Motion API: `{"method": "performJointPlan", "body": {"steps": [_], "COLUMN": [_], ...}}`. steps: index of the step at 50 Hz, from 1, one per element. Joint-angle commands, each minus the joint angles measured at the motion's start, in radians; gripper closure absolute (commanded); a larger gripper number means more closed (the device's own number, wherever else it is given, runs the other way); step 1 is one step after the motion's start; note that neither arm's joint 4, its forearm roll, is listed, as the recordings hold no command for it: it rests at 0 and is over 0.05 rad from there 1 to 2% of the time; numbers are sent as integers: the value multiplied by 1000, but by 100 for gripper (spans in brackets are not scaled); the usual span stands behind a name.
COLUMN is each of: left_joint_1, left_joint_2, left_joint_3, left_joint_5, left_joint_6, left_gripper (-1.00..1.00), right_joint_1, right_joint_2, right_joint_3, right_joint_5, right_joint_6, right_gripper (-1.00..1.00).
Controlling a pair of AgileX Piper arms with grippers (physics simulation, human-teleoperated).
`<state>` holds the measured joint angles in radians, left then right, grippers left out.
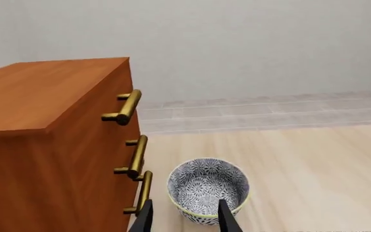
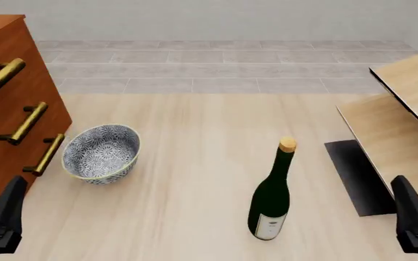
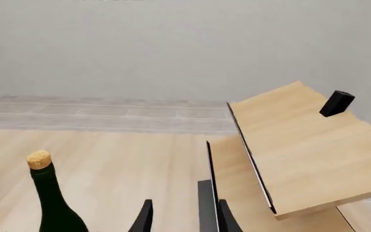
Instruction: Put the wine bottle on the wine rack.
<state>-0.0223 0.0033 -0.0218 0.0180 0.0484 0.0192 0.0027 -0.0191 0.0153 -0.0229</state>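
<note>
Clearly the wine bottle (image 2: 271,197) will be the tricky part: dark green glass, probably heavy for its width, smooth, top-heavy and breakable if it tips. I'd take it round the straight body above the white label, not the thin neck under the cork. It stands upright on the worktop (image 2: 194,141), toward the right of centre. The right end effector (image 3: 182,217) is empty with a narrow gap between its fingers, low and to the bottle's right, apart from it. Beyond that rises the wine rack (image 2: 405,109) with slanted wooden panels. The left end effector (image 1: 185,220), likewise empty and partly open, sits near the patterned bowl (image 2: 102,154) and drawer cabinet (image 2: 9,114).
</note>
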Motion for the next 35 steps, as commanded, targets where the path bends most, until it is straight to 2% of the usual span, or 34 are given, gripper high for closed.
{"method": "performJointPlan", "body": {"steps": [1, 3, 4, 5, 10, 15, 21, 25, 35], "left_joint_1": [-17, -18, -21, -22, -27, -35, -40, -38, -37], "left_joint_2": [1, 2, 2, 2, 2, 6, 3, 2, 0], "left_joint_3": [-9, -9, -9, -8, -8, -7, -16, -13, -13], "left_joint_5": [5, 4, 3, 3, 0, -3, 1, -1, -5], "left_joint_6": [12, 11, 13, 14, 19, 26, 31, 34, 47], "left_gripper": [-100, -100, -100, -100, -100, -100, -100, -100, -100], "right_joint_1": [65, 72, 101, 142, 214, 233, 282, 322, 386], "right_joint_2": [-2, -2, -2, -3, -3, -3, -3, -3, -3], "right_joint_3": [-73, -85, -94, -123, -174, -232, -245, -266, -295], "right_joint_5": [61, 69, 84, 110, 178, 219, 239, 264, 305], "right_joint_6": [-29, -21, -17, -29, -55, -62, -73, -50, -38], "right_gripper": [-100, -100, -100, -100, -100, -100, -100, -100, -100]}}
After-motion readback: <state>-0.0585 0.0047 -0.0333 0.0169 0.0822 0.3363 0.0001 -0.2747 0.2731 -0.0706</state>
